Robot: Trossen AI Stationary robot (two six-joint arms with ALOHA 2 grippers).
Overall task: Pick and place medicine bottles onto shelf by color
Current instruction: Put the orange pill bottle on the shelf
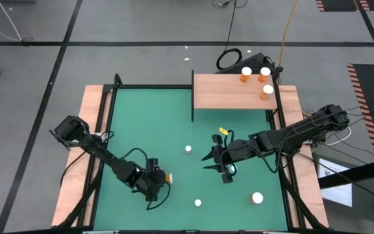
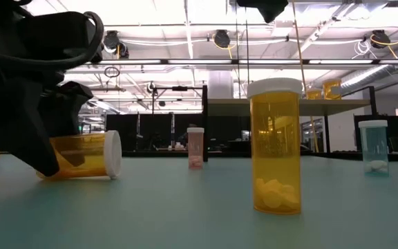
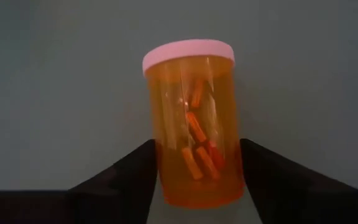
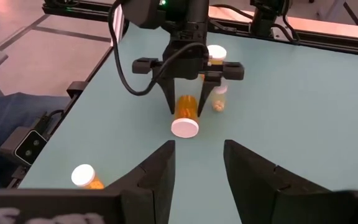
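- Toward the near edge of the green mat (image 1: 148,123), well away from the shelf (image 1: 232,91), the left gripper (image 1: 156,180) has its two dark fingers clamped on the sides of a lying orange bottle (image 3: 194,130); its white cap (image 1: 169,177) points away from the wrist, presumably so the body can be lifted and righted.
- Between that bottle and the shelf, the right gripper (image 1: 221,161) hangs above the mat with jaws apart and empty, apparently waiting.
- On the shelf's far right corner stand three orange bottles (image 1: 257,79), grouped there by colour as the task asks.
- Short of the shelf, on the mat, stand a tall orange bottle (image 2: 276,145), a small pinkish one (image 2: 195,147) and a pale blue one (image 2: 373,146).
- Bottle bodies are smooth translucent plastic cylinders with pills visible inside, under flat round white caps; the shelf is matt light-brown wood.
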